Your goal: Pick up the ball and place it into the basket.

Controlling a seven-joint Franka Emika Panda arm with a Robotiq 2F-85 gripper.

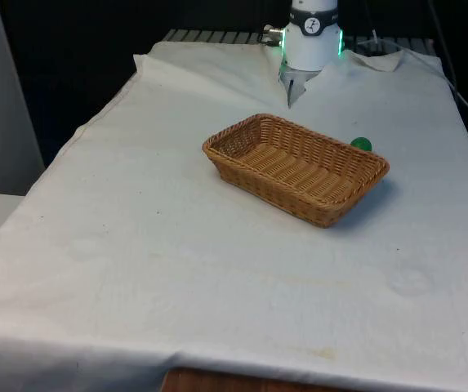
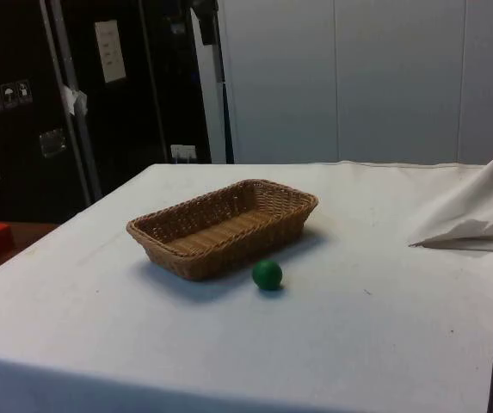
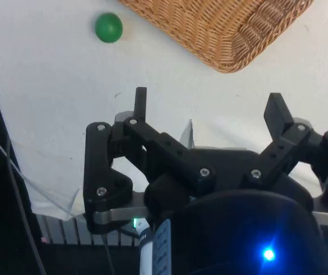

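Green ball lies on the white cloth, just beside the long side of the wicker basket, not touching it. From the wrist view the gripper hangs above the cloth, its fingers wide apart and holding nothing, well away from the ball.

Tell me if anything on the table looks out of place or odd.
Nothing stands out. The green ball rests on the cloth beside the basket, which sits flat and undamaged. The gripper is open above the table.
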